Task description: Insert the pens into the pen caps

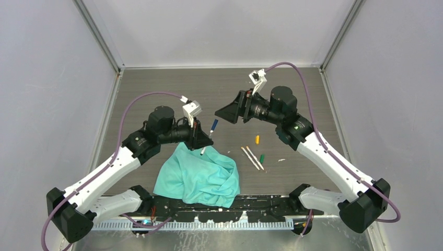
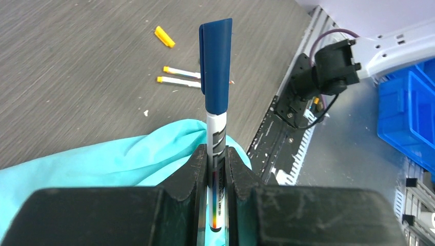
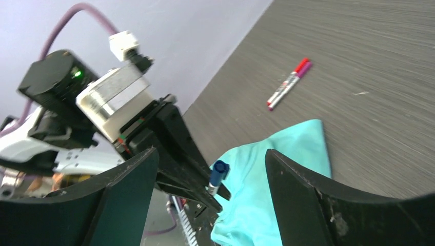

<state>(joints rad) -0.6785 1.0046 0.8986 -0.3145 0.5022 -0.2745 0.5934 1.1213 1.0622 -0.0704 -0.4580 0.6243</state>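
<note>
Dark wood-grain table (image 1: pixel 156 89). Lying on it: crumpled teal cloth (image 1: pixel 201 178) at the near edge. Right of the cloth, two white pens (image 1: pixel 252 158) side by side, with a green cap (image 1: pixel 262 157) just beside them and a yellow cap (image 1: pixel 257 139) farther back. Elsewhere, a capped pair (image 3: pixel 290 83), red and purple, touching, beyond the cloth.

table (image 1: pixel 219 86): dark grey wood-grain, matt
cloth (image 1: pixel 201 178): teal fabric, soft, creased
blue cap (image 2: pixel 215 66): smooth plastic, faint sheen
pen barrel (image 2: pixel 216 128): glossy white plastic, printed
left gripper fingers (image 2: pixel 197 171): matt black plastic, scuffed
walls (image 1: pixel 219 31): smooth, matt, pale
</note>
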